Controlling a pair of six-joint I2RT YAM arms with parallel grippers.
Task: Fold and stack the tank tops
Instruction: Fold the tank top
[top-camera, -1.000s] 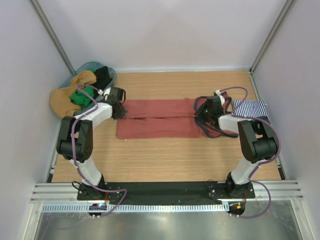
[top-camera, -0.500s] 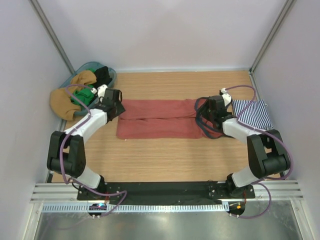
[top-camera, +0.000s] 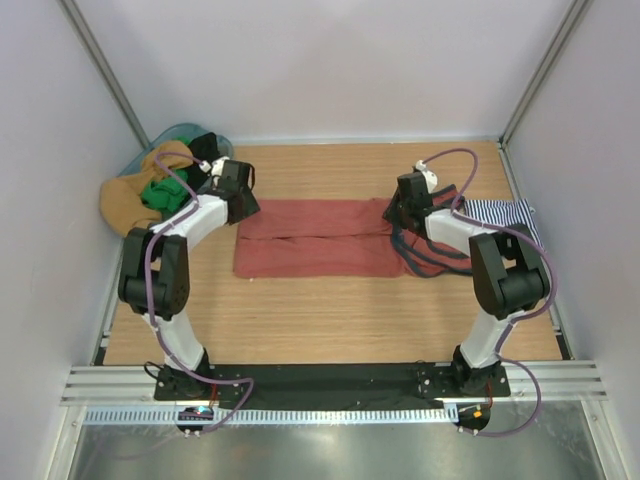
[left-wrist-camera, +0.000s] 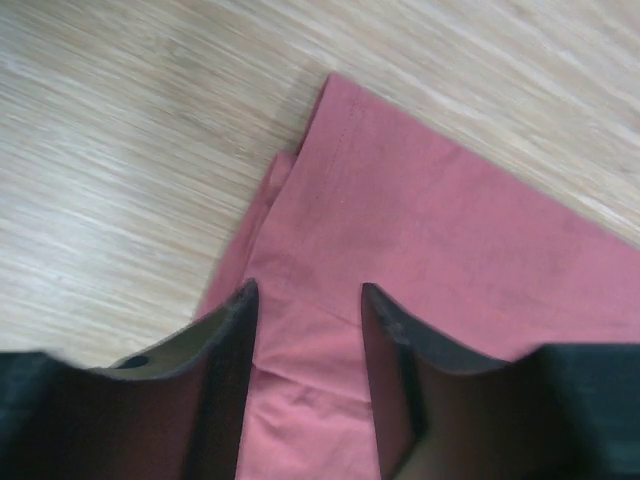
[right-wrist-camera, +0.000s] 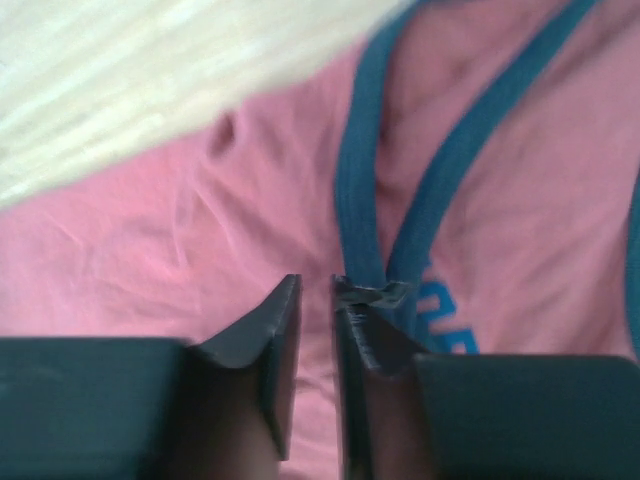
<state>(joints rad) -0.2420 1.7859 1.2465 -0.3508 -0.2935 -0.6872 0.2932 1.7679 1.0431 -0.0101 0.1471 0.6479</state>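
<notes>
Wooden tabletop (top-camera: 330, 310): the rust-red cotton tank top (top-camera: 320, 238) lies lengthwise, left to right, between both arms.
Left gripper (left-wrist-camera: 305, 300) hovers with jaws apart over its left corner. Right gripper (right-wrist-camera: 315, 285) has jaws nearly together at the navy strap (right-wrist-camera: 360, 200), grip unclear.

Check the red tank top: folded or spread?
Folded lengthwise: the red tank top lies as a narrow band, a layer edge along its middle; overlapped layers show at its corner.
</notes>
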